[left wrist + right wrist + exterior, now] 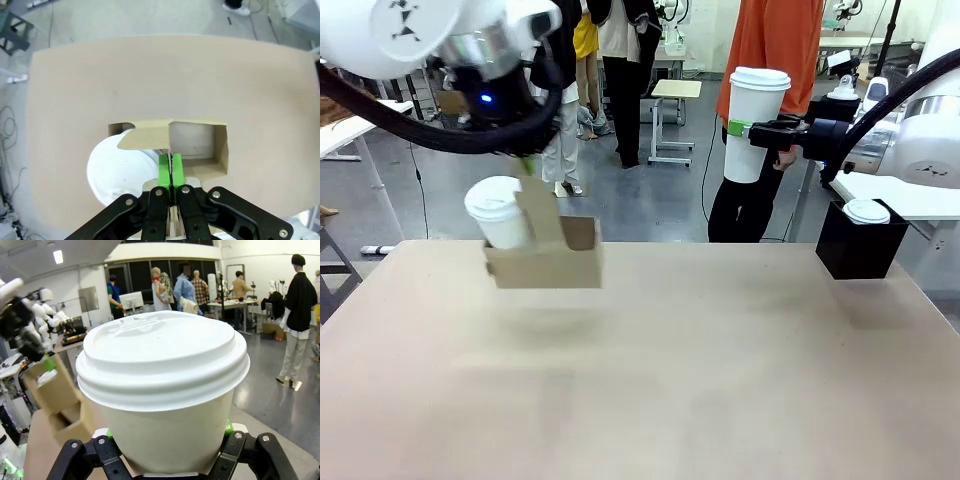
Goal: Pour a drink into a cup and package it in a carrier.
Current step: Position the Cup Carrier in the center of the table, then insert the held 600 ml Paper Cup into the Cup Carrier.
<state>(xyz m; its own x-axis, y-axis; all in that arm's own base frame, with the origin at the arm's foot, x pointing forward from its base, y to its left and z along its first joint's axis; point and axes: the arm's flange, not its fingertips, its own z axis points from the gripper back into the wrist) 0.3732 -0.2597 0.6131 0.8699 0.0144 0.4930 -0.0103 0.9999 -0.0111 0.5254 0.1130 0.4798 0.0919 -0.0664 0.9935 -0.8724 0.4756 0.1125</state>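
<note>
Left arm enters from upper left. Left gripper (171,167) points down, pads pinching the centre handle of the carrier (552,262), which hangs clear of the table (720,380), left of centre. Right arm enters from the right. Right gripper (760,133) is horizontal, clamped round the tall cup (753,110) at upper right. Three lidded cups: that one, second cup (498,212) in the carrier, third cup (867,211) in the black box (855,255). One carrier.

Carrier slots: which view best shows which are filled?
Left wrist view: it looks down into the carrier, held by the left gripper, with a lidded cup in one slot and the other empty. The front view shows it side-on; the right wrist view, small at the left edge.
</note>
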